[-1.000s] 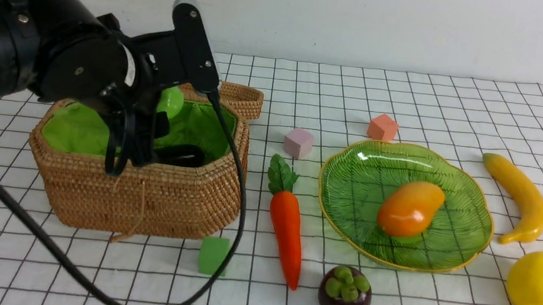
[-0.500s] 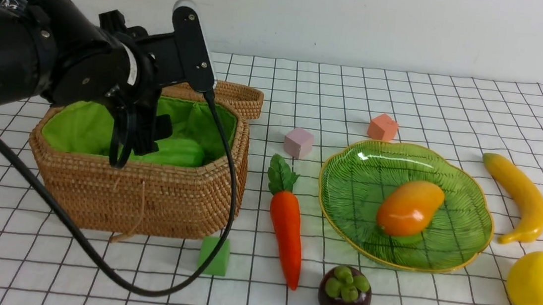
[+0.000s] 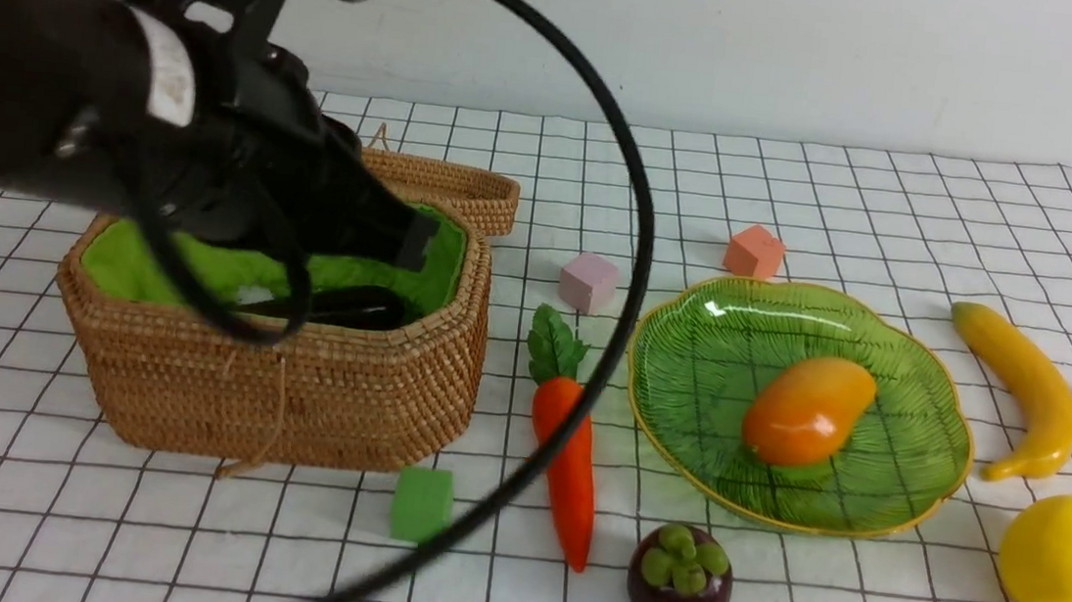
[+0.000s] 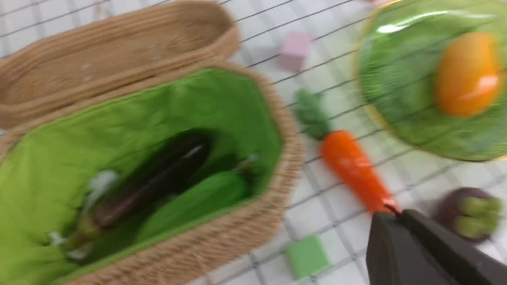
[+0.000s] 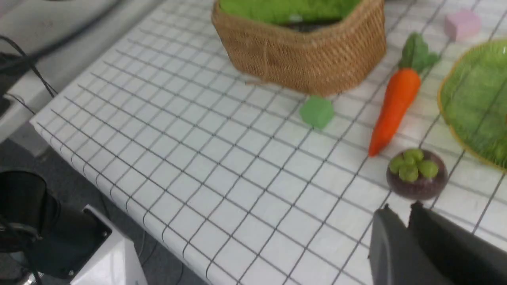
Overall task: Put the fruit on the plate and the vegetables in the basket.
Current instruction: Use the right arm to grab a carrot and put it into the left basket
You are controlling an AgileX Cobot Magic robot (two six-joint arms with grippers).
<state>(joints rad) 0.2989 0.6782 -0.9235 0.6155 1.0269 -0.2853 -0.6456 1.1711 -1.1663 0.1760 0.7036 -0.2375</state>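
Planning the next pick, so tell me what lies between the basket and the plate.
The carrot lies between the basket and the plate, touching neither. A pink cube sits farther back in that gap. The front view shows this best.

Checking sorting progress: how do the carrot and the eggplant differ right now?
The eggplant lies inside the basket; the carrot lies outside it on the checked cloth, between basket and plate. The eggplant is dark purple, the carrot orange with green leaves. Both are long toy vegetables.
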